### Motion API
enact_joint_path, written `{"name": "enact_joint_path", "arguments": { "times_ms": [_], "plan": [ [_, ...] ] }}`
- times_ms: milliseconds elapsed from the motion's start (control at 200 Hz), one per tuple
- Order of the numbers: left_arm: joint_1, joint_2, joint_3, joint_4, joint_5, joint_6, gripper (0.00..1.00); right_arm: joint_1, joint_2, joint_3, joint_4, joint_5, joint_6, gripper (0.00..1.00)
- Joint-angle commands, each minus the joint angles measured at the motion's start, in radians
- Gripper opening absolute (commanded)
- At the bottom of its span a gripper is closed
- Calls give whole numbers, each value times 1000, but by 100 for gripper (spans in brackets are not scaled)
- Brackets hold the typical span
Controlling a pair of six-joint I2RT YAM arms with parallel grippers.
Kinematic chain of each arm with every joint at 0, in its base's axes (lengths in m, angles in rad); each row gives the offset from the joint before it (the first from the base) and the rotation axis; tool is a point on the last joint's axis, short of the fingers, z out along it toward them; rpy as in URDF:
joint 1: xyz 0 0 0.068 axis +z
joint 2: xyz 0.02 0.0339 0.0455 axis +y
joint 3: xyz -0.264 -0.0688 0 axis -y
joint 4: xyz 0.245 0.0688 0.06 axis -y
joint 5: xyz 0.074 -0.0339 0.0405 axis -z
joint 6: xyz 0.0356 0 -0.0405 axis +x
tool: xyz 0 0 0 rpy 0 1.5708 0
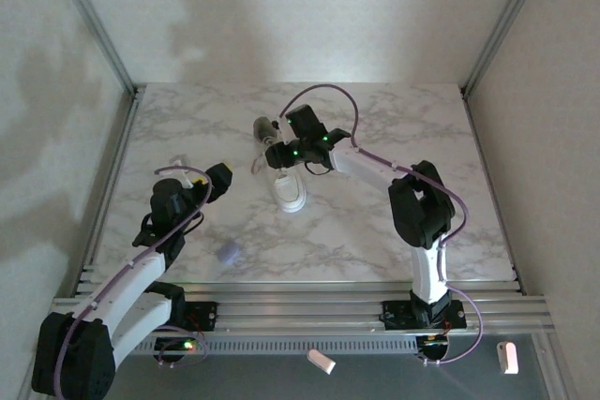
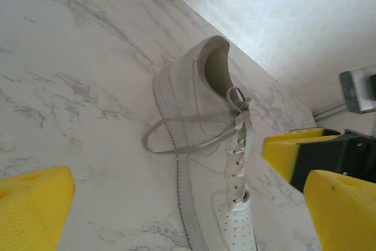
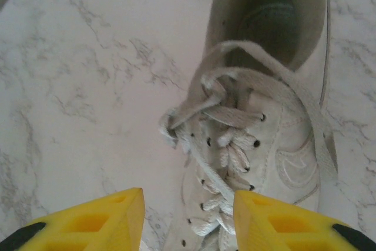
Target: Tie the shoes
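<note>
The white sneaker (image 2: 200,145) is sitting on the marble surface (image 2: 70,57). Its heel opening is facing the pale wall (image 2: 294,16) and its toe is running off the bottom edge. The thin white laces (image 2: 238,145) are climbing the tongue toward the collar, and one long lace loop (image 2: 161,139) is trailing over the sneaker's side and out past the sole. The left end effector (image 2: 188,213) is hanging with its yellow fingers (image 2: 32,210) spread wide in the bottom corners, neither touching the sneaker. A yellow and black piece (image 2: 305,154) is poking in from the right; I cannot tell what it belongs to.
</note>
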Motion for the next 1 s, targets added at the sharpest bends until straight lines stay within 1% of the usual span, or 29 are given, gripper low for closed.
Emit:
{"name": "enact_joint_path", "arguments": {
  "times_ms": [0,180,295,405,491,551,641,696,786,926,996],
  "plan": [
    [12,-14,-10,23,28,0,100,-1,34,53,-93,-10,-56,45],
    [16,-8,-14,23,35,1,100,-21,57,66,-120,-65,-89,45],
    [16,-4,-15,23,40,0,100,-29,75,84,-132,-91,-98,42],
    [15,-4,-16,23,38,-3,100,-34,85,97,-143,-90,-104,35],
    [15,-7,-17,23,40,-5,100,-38,76,90,-146,-79,-107,27],
    [16,-10,-17,23,40,-5,100,-41,52,68,-132,-69,-108,24],
    [15,-10,-19,23,41,-5,100,-55,2,8,-65,-69,-99,24],
    [15,-3,-15,26,52,0,100,-71,-17,-20,-24,-78,-78,24],
    [15,15,-5,28,67,9,100,-90,-8,-15,-15,-105,-67,32],
    [15,47,8,42,90,6,100,-92,41,28,-47,-160,-85,48],
    [15,58,11,50,96,1,100,-91,56,42,-48,-181,-87,50]
  ]
}}
